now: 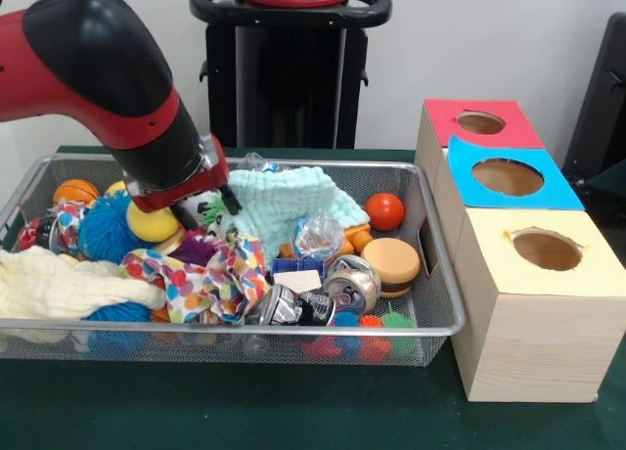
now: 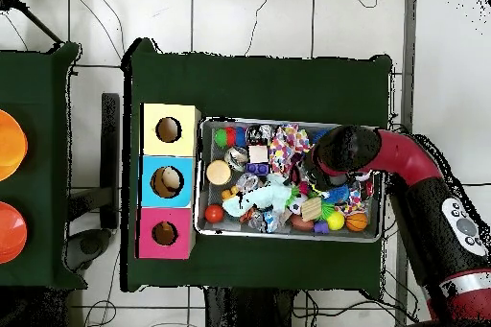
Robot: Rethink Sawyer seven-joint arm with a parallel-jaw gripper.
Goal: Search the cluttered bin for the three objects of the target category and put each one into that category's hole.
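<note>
The wire-mesh bin (image 1: pixel 293 328) is packed with toys and cloths; it also shows in the overhead view (image 2: pixel 292 121). My gripper (image 1: pixel 203 207) is down in the left part of the bin, pushed into the clutter beside a yellow ball (image 1: pixel 152 223) and a mint-green cloth (image 1: pixel 284 201). The gripper is open. A white, black and green soft thing (image 1: pixel 199 213) sits right at the gripper. I cannot pick out the tan-brown or tiger-striped plush animals. The red-ringed hole (image 1: pixel 480 123) is on the far end of the wood box (image 2: pixel 164 233).
A polka-dot cloth (image 1: pixel 196 274), a cream cloth (image 1: pixel 59 286), a blue spiky ball (image 1: pixel 103 230), a red ball (image 1: pixel 385 211), a toy burger (image 1: pixel 393 264) and a crushed silver can (image 1: pixel 352 282) fill the bin. The blue-ringed hole (image 1: pixel 507 177) and yellow-ringed hole (image 1: pixel 546 249) lie nearer the camera.
</note>
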